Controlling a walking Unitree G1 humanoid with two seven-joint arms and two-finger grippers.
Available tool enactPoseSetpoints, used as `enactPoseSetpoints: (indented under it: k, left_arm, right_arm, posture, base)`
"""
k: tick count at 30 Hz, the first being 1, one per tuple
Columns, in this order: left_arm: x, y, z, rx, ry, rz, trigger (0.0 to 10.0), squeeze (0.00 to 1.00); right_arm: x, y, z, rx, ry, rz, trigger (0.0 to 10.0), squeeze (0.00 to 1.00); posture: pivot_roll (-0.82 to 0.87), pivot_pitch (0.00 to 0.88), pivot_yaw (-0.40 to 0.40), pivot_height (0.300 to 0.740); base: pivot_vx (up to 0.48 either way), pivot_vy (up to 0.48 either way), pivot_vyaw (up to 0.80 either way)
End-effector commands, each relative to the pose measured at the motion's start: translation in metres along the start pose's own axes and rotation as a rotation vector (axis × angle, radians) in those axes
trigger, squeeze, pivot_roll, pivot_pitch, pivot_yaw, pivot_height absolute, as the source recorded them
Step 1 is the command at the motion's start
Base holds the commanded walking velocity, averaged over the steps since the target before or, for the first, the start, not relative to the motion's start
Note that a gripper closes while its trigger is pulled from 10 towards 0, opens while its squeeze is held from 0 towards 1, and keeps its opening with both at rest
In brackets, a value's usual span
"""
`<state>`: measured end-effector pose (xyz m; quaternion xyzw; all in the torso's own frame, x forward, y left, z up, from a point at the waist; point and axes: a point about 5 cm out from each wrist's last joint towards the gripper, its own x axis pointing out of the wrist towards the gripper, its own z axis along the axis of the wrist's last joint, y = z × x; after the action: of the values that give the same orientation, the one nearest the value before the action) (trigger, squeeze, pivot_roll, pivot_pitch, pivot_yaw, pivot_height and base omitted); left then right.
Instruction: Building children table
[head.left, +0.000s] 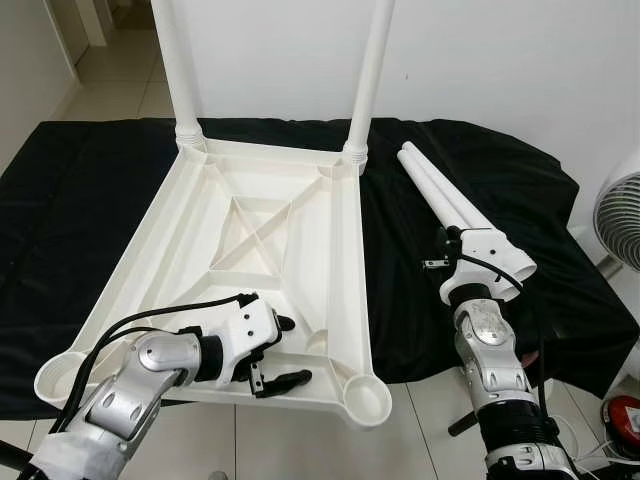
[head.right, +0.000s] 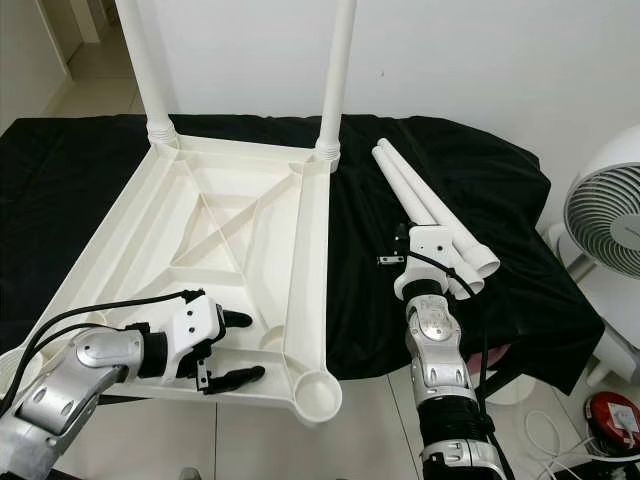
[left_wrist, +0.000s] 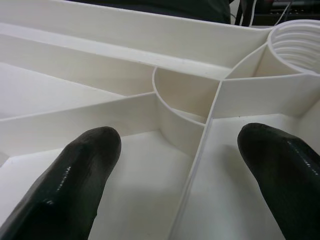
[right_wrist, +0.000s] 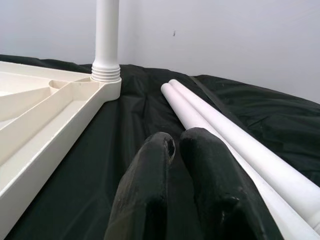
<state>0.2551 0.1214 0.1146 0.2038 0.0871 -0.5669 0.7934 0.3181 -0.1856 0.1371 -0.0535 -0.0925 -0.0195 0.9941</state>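
1. Nearest to you: left gripper (head.left: 283, 352) sits over the near edge of the upturned tabletop (head.left: 180, 250), fingers (left_wrist: 80, 175) spread wide, holding nothing. In the left wrist view the two fingers straddle a thin rib; you can't tell if the tips touch the plastic.
2. Tabletop lies underside up on the black cloth (head.left: 480, 200), which covers the surface below. Its near edge overhangs the cloth towards you.
3. Ribbed underside forms open compartments with an X brace in the middle; all compartments you can see hold nothing.
4. Corner sockets: near-right socket (head.left: 365, 398) is open, threaded rings visible inside in the left wrist view. Near-left socket (head.left: 58, 375) is open too.
5. Far corners: far-left leg (head.left: 175, 70) and far-right leg (head.left: 368, 80) stand upright in their sockets, tops cut off by the frame.
6. Two loose legs (head.left: 445, 195) lie side by side, touching, on the cloth to the right of the tabletop, apart from it.
7. Right gripper (right_wrist: 172, 142): fingers pressed together, gripping nothing. It hovers at the near ends of the loose legs, just to their left.
8. White fan (head.right: 605, 215) stands at the right edge, off the cloth.
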Motion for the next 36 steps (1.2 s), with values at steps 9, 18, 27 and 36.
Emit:
enactPoseSetpoints:
  k: [9, 18, 27, 36]
  left_arm:
    - [0.017, 0.033, 0.005, -0.042, -0.020, 0.375, 10.0, 0.00]
    - [0.034, 0.034, 0.011, -0.129, -0.061, 0.511, 10.0, 0.00]
    - [0.057, 0.045, 0.030, -0.115, -0.099, 0.710, 10.0, 0.00]
    - [0.062, 0.067, 0.048, -0.052, -0.095, 0.846, 10.0, 0.00]
  right_arm:
    - [-0.007, 0.007, -0.004, 0.028, 0.035, -0.004, 10.0, 0.00]
    - [-0.009, 0.011, -0.004, 0.039, 0.046, -0.003, 10.0, 0.00]
    - [-0.009, 0.023, -0.001, 0.058, 0.040, 0.031, 10.0, 0.00]
    - [-0.006, 0.029, 0.000, 0.087, 0.044, 0.025, 10.0, 0.00]
  posture:
    - [-0.06, 0.040, -0.052, 0.740]
    - [-0.07, 0.023, -0.056, 0.740]
    - [-0.08, 0.000, -0.057, 0.740]
    - [-0.06, 0.010, -0.066, 0.740]
  base:
    - [0.000, 0.000, 0.00]
    - [0.000, 0.000, 0.00]
    - [0.000, 0.000, 0.00]
    - [0.000, 0.000, 0.00]
